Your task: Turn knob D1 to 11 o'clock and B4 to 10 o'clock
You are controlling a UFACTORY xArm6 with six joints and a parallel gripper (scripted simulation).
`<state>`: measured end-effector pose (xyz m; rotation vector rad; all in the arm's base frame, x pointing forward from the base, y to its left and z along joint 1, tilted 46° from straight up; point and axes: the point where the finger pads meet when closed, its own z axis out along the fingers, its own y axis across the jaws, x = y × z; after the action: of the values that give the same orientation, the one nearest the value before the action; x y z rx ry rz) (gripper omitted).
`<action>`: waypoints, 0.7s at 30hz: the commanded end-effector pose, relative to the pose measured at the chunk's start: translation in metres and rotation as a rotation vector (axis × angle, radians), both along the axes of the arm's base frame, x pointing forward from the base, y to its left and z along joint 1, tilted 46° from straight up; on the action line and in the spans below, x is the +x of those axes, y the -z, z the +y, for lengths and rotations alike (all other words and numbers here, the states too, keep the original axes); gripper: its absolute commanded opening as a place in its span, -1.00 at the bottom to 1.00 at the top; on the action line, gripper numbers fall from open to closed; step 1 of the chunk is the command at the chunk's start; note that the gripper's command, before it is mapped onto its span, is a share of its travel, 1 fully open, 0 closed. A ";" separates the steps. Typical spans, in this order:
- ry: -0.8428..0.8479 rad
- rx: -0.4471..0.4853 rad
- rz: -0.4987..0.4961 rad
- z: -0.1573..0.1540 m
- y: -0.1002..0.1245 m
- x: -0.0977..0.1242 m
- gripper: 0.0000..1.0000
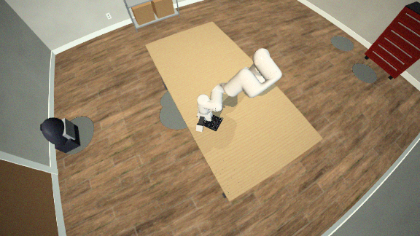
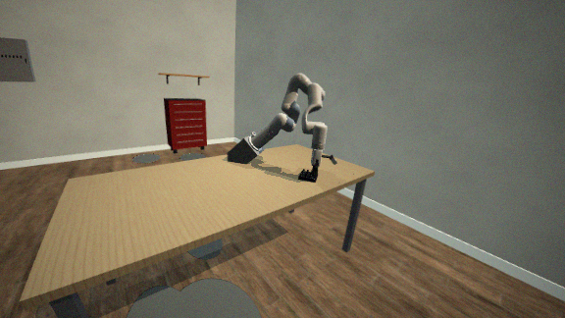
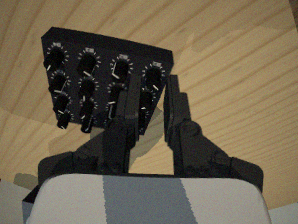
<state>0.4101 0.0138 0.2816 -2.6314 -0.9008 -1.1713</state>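
The black knob box [image 1: 214, 125] [image 2: 307, 176] [image 3: 105, 54] stands on the table [image 1: 255, 138] [image 2: 172, 206] [image 3: 225, 100]. In the wrist view its front is at the top and column 1 at the right. Knob D1 [image 3: 153, 75] is top right; its white line points down and slightly right, roughly 11 o'clock, exact mark unclear. Knob B4 [image 3: 62, 102] is third down in the left column; its line is too small to read. My gripper [image 2: 315, 171] [image 3: 153, 88] is partly open and holds nothing. Its fingertips appear either side of D1; their height is unclear. The left finger partly hides columns 1 and 2.
Knobs D2 [image 3: 121, 69] and C1 [image 3: 146, 99] stand close to the left finger. The other knobs stand tightly packed left of it. The box is near a long table edge. The arm [image 1: 243, 81] [image 2: 318, 100] reaches over the table from its base [image 2: 243, 150].
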 end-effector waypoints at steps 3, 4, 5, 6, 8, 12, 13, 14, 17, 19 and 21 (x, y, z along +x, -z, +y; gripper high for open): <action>0.001 0.000 -0.003 0.000 -0.001 0.001 -0.61; 0.001 0.000 -0.003 0.000 -0.001 0.001 -0.61; 0.001 0.000 -0.003 0.000 -0.001 0.001 -0.61; 0.001 0.000 -0.003 0.000 0.000 0.001 -0.61; 0.001 0.000 -0.003 0.001 0.000 0.002 -0.61; 0.001 0.000 -0.003 0.002 0.002 0.004 -0.61; 0.001 0.000 -0.003 0.002 0.003 0.004 -0.61; 0.001 0.000 -0.003 0.002 0.003 0.005 -0.61; 0.001 0.000 -0.003 0.003 0.005 0.006 -0.61; 0.001 0.000 -0.003 0.003 0.005 0.006 -0.61; 0.001 0.000 -0.003 0.003 0.006 0.007 -0.61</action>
<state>0.4158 0.0169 0.2753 -2.6314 -0.9008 -1.1711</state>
